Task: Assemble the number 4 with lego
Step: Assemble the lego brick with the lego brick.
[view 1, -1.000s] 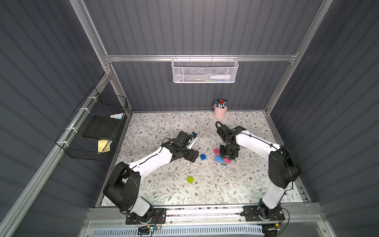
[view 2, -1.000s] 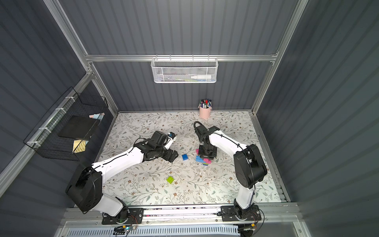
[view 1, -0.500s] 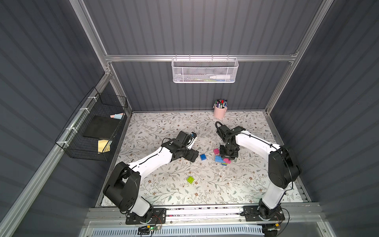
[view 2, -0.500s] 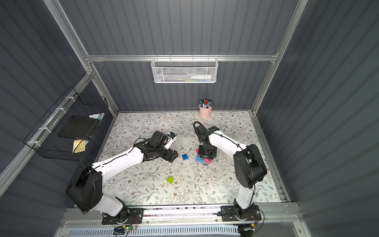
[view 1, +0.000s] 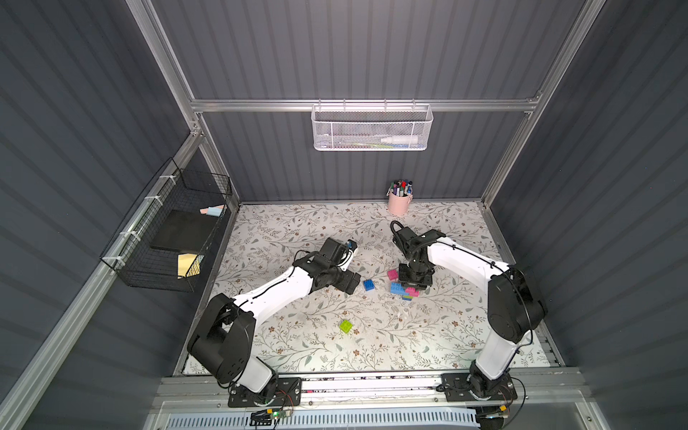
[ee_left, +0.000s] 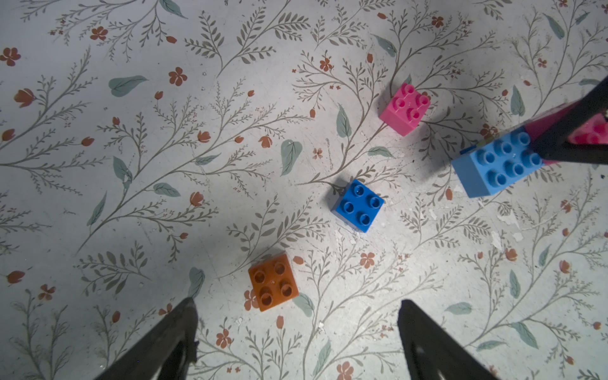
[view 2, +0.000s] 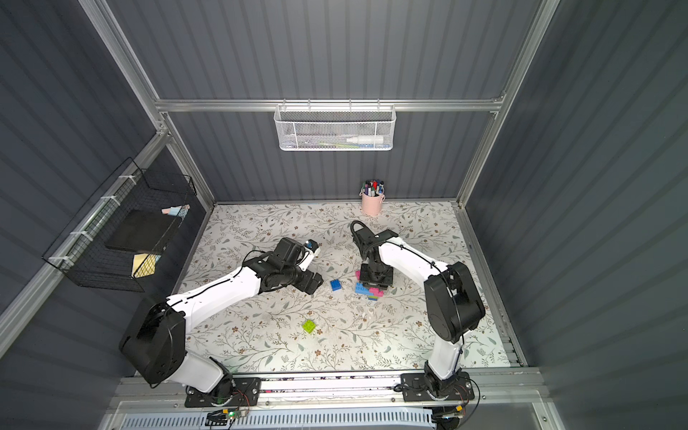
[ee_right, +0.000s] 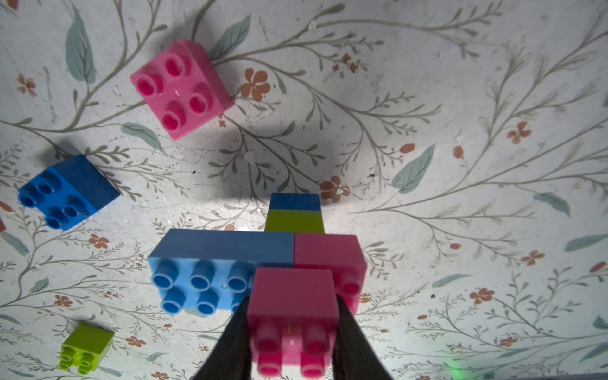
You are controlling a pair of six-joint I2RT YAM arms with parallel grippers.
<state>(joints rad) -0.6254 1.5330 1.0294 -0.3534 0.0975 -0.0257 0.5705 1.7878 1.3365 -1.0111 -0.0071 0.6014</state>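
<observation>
Lego squares (ee_left: 358, 205), four, lie loose; right gripper (ee_right: 291, 316) clamps one pink brick (ee_right: 291, 289); left gripper (ee_left: 296, 304) gapes empty.

The tabletop (view 1: 298, 231) shows grey-green vines and rust-red flowers on white. Its bricks: pink brick (ee_left: 405, 108), second pink brick (ee_right: 292, 296), dark blue brick (ee_left: 358, 205), orange brick (ee_left: 273, 282), lime green brick (view 1: 346, 326), light-blue long brick (ee_right: 210, 263).

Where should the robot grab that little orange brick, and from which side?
Take the orange brick by two opposite flat side walls, coming straight down from above. It sits studs up, apart from the blue brick, so its sides are free. The open left pincer would probably need a slight twist to square with them.
</observation>
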